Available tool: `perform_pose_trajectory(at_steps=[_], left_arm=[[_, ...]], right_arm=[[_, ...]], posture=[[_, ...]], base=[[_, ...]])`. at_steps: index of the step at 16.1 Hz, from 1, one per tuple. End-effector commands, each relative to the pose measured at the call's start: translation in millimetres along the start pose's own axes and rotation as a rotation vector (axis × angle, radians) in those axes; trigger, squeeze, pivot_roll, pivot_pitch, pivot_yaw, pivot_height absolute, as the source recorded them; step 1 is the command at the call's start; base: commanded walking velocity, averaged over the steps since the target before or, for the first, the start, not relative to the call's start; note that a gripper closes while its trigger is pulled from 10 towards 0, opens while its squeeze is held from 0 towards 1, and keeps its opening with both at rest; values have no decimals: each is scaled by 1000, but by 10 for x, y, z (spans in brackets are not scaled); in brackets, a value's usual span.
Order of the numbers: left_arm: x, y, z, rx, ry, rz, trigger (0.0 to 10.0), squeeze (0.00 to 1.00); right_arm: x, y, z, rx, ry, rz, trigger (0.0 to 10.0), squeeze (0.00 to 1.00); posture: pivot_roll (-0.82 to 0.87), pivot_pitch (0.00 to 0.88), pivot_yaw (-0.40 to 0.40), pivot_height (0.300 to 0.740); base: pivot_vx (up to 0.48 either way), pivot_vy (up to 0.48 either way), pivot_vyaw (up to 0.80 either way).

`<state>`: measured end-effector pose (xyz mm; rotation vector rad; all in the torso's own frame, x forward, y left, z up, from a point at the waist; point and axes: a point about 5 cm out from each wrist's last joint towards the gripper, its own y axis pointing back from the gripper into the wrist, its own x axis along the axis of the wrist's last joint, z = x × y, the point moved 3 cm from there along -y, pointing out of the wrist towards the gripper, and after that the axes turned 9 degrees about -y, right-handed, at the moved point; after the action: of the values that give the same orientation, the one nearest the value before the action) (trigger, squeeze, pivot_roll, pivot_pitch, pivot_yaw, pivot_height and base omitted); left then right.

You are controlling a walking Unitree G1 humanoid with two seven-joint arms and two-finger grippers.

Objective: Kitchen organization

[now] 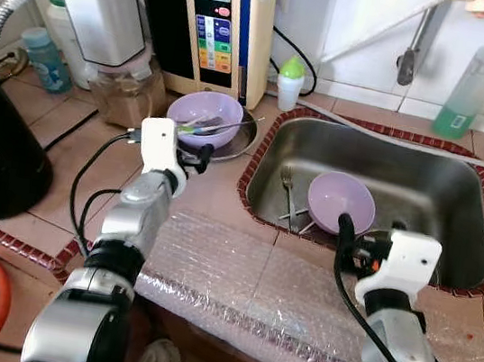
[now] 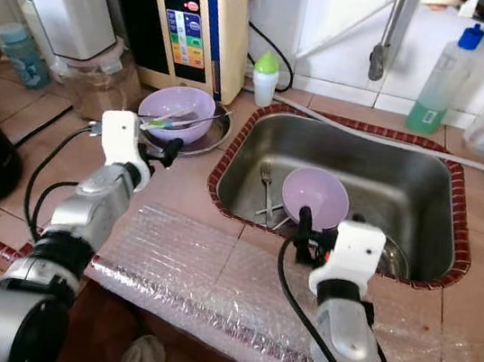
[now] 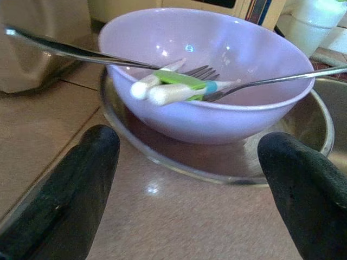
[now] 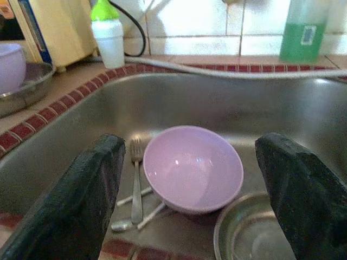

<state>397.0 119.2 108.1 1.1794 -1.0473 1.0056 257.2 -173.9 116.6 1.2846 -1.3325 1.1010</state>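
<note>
I judge little is done. My left end effector [image 3: 184,179], spread and empty, faces the purple bowl [image 3: 206,81] of cutlery on the counter. My right end effector [image 4: 190,184], also spread, hovers above the sink [image 1: 425,172], where another bowl [image 4: 192,168] and a fork [image 4: 135,184] remain.

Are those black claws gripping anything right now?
No. The left gripper is open before the lilac plastic bowl on the counter; the right gripper is open above the sink's lilac bowl.
</note>
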Motion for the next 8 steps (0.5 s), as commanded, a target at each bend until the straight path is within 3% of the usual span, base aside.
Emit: perform_pose_trajectory(at_steps=[1,3,4,8], left_arm=[[26,-28,-28,16,22,-5,10000,0],[6,-64,-41,2,-4,-32,10000,0],[22,-69,-122,3,-34,-30,10000,0],[117,-110,-334,69,2,-47,10000,0]], right_arm=[[57,17,1,-2,-2,12,10000,0],[39,45,-65,11,-2,6,10000,0],[15,42,-131,14,-14,1,10000,0],[-77,-111,-139,20,-55,-36,10000,0]], posture=[[-246,33,150,740],[-244,18,155,740],[-226,5,153,740],[-150,0,126,740]], base=[[0,0,0],[0,0,0],[0,0,0],[0,0,0]])
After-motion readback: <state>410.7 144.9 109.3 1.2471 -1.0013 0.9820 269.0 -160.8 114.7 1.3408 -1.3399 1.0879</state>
